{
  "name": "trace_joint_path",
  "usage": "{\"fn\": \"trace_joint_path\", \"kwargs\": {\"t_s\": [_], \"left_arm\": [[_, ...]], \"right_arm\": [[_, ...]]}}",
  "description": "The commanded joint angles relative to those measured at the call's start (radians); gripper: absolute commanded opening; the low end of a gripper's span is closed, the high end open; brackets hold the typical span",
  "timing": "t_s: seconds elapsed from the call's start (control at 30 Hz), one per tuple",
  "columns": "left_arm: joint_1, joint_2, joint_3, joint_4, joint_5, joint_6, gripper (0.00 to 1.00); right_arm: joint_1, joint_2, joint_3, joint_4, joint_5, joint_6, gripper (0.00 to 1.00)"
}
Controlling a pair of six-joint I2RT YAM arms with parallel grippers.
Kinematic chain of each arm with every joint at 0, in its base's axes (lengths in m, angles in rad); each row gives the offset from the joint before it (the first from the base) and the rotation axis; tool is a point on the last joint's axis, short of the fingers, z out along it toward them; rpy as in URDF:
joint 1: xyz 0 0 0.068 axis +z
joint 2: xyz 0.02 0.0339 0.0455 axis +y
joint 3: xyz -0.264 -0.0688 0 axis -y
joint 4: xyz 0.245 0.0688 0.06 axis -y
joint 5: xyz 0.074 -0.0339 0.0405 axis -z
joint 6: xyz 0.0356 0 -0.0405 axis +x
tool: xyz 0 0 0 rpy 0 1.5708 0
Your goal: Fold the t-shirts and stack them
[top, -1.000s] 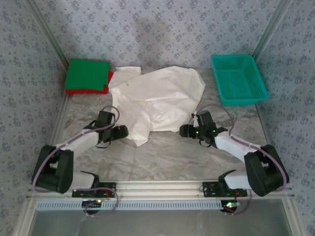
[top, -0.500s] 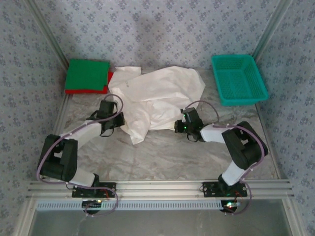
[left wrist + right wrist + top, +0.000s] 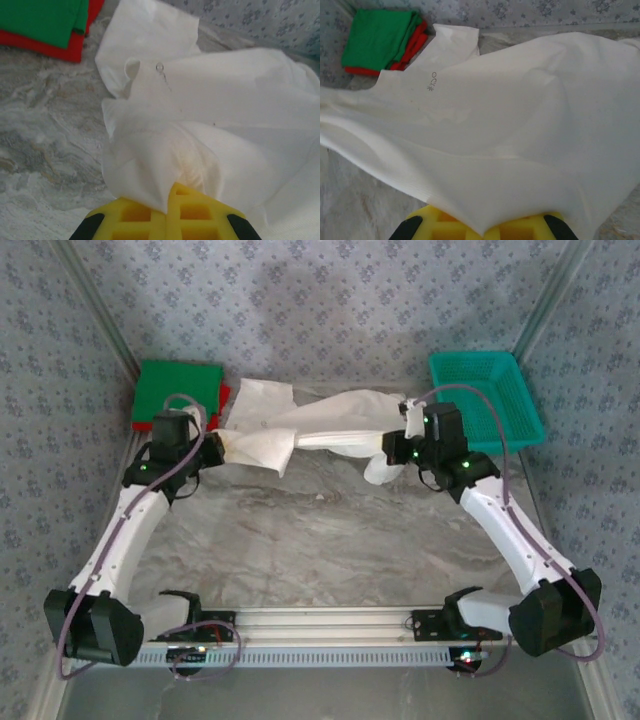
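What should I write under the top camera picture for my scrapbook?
Left arm and right arm stretch the off-white t-shirt between them; green shirt atop red shirt sits left, teal basket right.

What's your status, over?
Left gripper, right gripper shut on off-white t-shirt, stretched between them. Green shirt on red shirt, far left. Teal basket beside right gripper.

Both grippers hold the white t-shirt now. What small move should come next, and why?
Probably lower the off-white t-shirt onto the middle and far part of the table, held taut. The left gripper and right gripper are each shut on one end, and it is bunched and twisted between them, so it likely needs laying flat before folding.
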Motion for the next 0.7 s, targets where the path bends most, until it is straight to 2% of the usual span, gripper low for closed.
{"fn": "trace_joint_path", "kwargs": {"t_s": [0.0, 0.1, 0.13, 0.2, 0.27, 0.3, 0.4, 0.57, 0.67], "left_arm": [[0.024, 0.062, 0.053, -0.076, 0.004, 0.060, 0.00], [0.023, 0.131, 0.082, -0.040, 0.045, 0.057, 0.00], [0.023, 0.146, 0.086, -0.028, 0.056, 0.053, 0.00], [0.024, 0.162, 0.079, -0.014, 0.070, 0.041, 0.00], [0.024, 0.164, 0.068, -0.027, 0.072, 0.041, 0.00], [0.024, 0.157, 0.056, -0.038, 0.066, 0.041, 0.00], [0.024, 0.116, -0.008, -0.056, 0.056, 0.043, 0.33], [0.024, 0.049, -0.130, -0.062, 0.052, 0.044, 0.37], [0.007, 0.090, -0.153, -0.092, 0.078, 0.013, 0.43]], "right_arm": [[-0.020, 0.061, 0.053, -0.190, -0.010, -0.107, 0.00], [-0.028, 0.139, 0.103, -0.190, -0.028, -0.142, 0.00], [-0.037, 0.163, 0.111, -0.187, -0.043, -0.143, 0.03], [-0.052, 0.205, 0.132, -0.190, -0.063, -0.140, 0.12], [-0.057, 0.223, 0.138, -0.213, -0.065, -0.143, 0.28], [-0.056, 0.216, 0.128, -0.208, -0.053, -0.140, 0.31], [-0.062, 0.174, 0.071, -0.176, -0.050, -0.101, 0.36], [-0.072, 0.120, -0.096, -0.096, -0.029, -0.013, 0.34], [-0.070, 0.118, -0.194, 0.017, -0.069, 0.088, 0.34]]}}
